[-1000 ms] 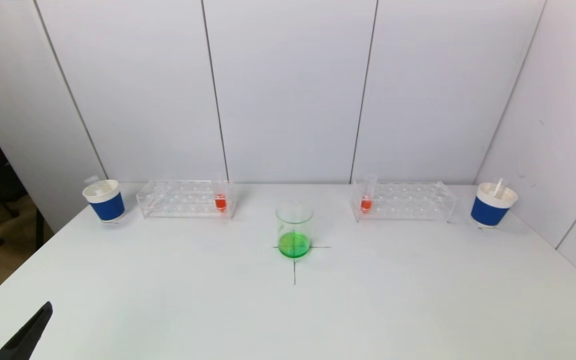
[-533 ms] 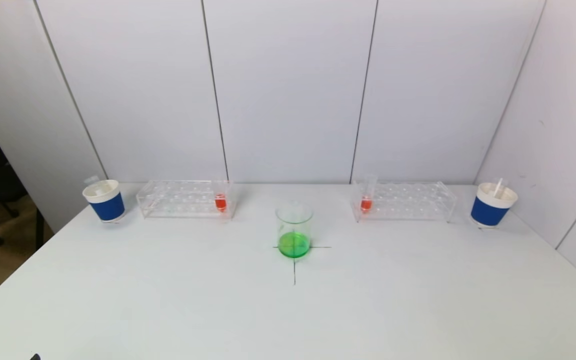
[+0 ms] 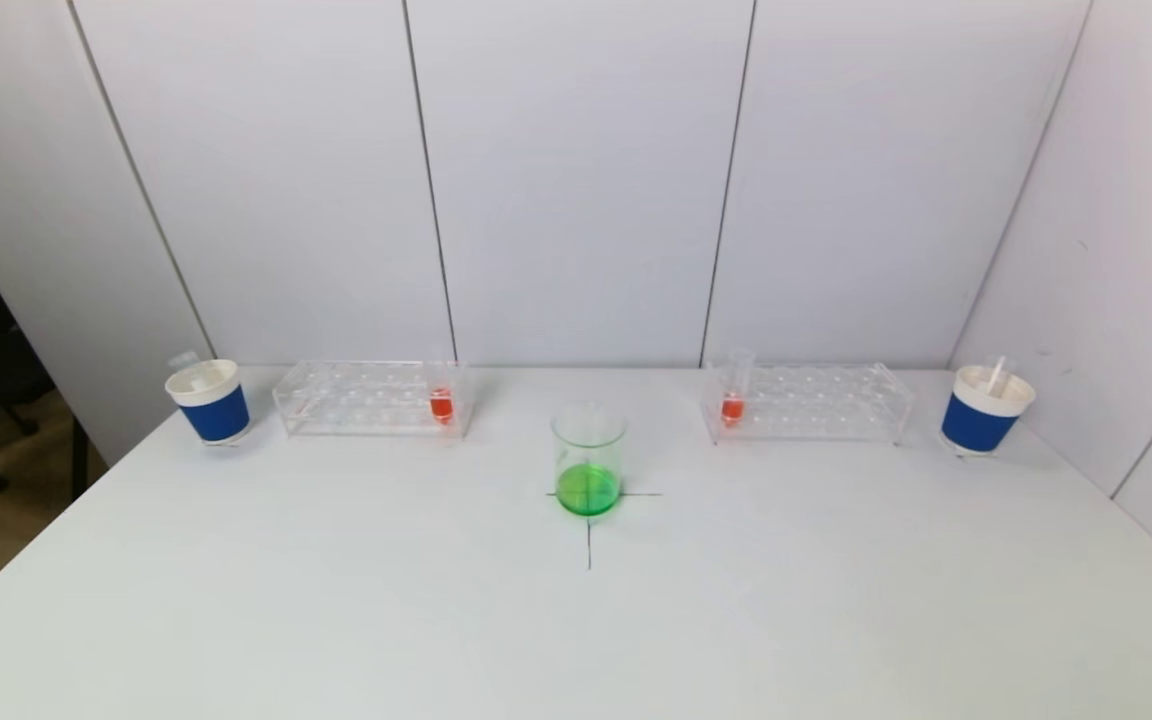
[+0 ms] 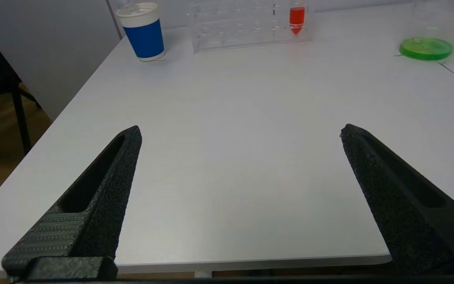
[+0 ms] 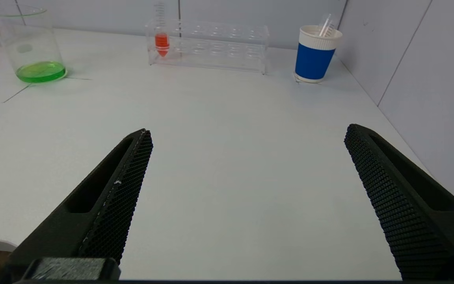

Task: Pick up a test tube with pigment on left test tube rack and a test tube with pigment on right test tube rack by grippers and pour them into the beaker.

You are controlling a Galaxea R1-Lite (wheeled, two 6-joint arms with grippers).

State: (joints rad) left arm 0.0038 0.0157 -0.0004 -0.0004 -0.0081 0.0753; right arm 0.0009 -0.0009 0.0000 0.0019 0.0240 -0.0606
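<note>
Green liquid fills the lower part of the glass beaker [image 3: 588, 460], which stands upright on a black cross mark [image 3: 589, 530] at the middle of the white table [image 3: 576, 620]. The head view shows neither arm; only the wrist views show the hands. The left hand [image 4: 240, 132] hangs over the near left edge of the table, fingers spread wide and grasping nothing. The right hand [image 5: 246, 132] hangs over the near right part of the table, likewise released and empty. The left test tube rack [image 3: 371, 397] lies along the back edge, left of the beaker, with one test tube of orange-red pigment [image 3: 441, 403] in its end nearest the beaker. The right test tube rack [image 3: 808, 402] mirrors it, its pigment tube [image 3: 733, 400] also at the inner end. Both tubes stand with the long axis vertical, tapered tip down, mouth up. A blue paper cup [image 3: 209, 402] stands just outside the left rack, another blue cup [image 3: 985, 409] outside the right rack; the right wrist view shows a clear tube leaning in the latter.
</note>
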